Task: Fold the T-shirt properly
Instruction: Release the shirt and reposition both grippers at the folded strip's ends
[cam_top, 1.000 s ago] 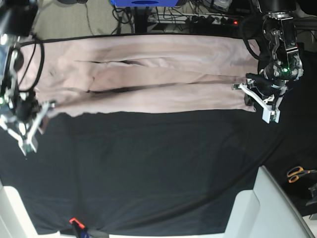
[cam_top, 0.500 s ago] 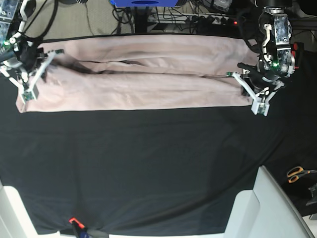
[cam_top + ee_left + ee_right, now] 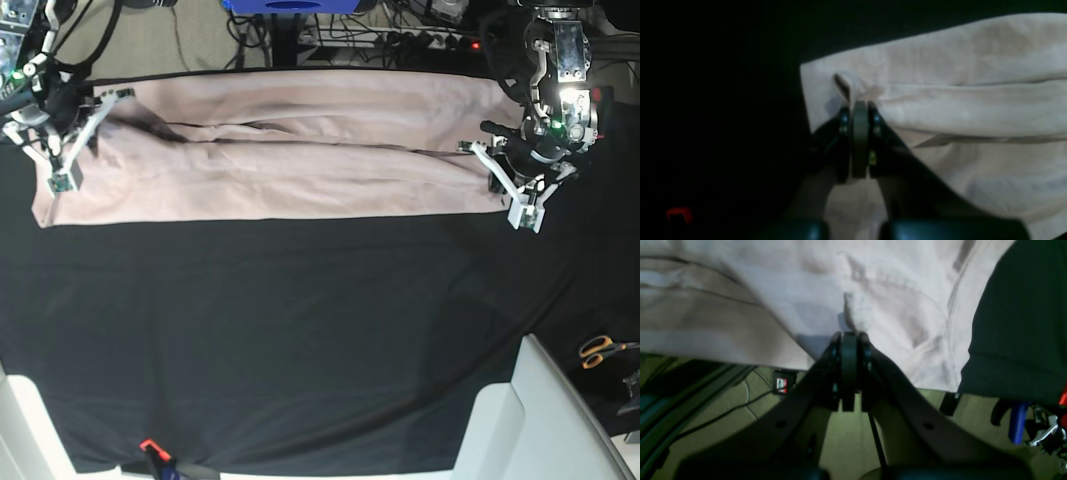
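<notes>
The pale pink T-shirt (image 3: pixel 290 170) lies as a long band, folded lengthwise, along the far side of the black tablecloth (image 3: pixel 300 330). My left gripper (image 3: pixel 497 170) is at the band's right end. In the left wrist view it (image 3: pixel 860 106) is shut on a small raised fold of the T-shirt (image 3: pixel 957 100) near its corner. My right gripper (image 3: pixel 85 135) is at the band's left end. In the right wrist view it (image 3: pixel 850 335) is shut on a pinch of the T-shirt (image 3: pixel 740 306), close to the table's far edge.
Orange-handled scissors (image 3: pixel 598 350) lie at the right edge. A white block (image 3: pixel 530 420) stands at the front right corner. A small red-tipped thing (image 3: pixel 150 447) sits at the front edge. Cables and floor (image 3: pixel 740 400) lie beyond the far edge.
My right gripper has moved away toward the table's far edge, at the left end of the shirt's band. My left gripper has shifted slightly away too, still holding the right end.
</notes>
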Controlling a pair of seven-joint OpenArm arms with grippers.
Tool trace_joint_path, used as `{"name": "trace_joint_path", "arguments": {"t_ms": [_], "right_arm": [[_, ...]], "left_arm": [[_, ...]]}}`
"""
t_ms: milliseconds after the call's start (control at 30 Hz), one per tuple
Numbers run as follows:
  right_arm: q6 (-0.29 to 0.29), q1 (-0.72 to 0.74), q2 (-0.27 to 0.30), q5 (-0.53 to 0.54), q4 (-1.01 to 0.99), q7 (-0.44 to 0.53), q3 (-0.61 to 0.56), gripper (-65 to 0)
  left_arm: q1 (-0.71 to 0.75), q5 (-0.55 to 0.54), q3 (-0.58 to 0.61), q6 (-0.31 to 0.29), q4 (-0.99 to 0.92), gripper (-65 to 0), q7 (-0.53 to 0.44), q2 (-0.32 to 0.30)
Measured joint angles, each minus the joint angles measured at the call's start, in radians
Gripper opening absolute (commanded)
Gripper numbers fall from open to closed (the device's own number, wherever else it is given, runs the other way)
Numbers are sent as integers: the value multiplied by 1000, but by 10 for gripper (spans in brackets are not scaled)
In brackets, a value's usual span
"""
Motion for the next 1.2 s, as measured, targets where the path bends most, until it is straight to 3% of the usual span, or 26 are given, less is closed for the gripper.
{"name": "trace_joint_path", "arguments": {"t_ms": [467,667,867,967,1167,1200], "right_arm": [[-3,96,5,-10,-75,-1,-129,-650],[-3,104,3,-10,-104,101,-129,-648],[1,126,0,-6,-180,129,-129,-645],[1,128,0,-3,-179,139,-129,-566],[5,124,-3,-3,-160,139,-129,-257],[28,122,-3,-2,-151,138,-129,-219]], "left_arm": [[46,0,-6,0,2,-650,-1,3],[45,0,-6,0,2,-650,-1,3],[45,0,-6,0,1,-650,-1,5],[45,0,-6,0,0,-650,-1,2],[38,-1,-2,0,-21,-650,-2,-1],[38,0,-1,0,-23,-650,-1,-2]]}}
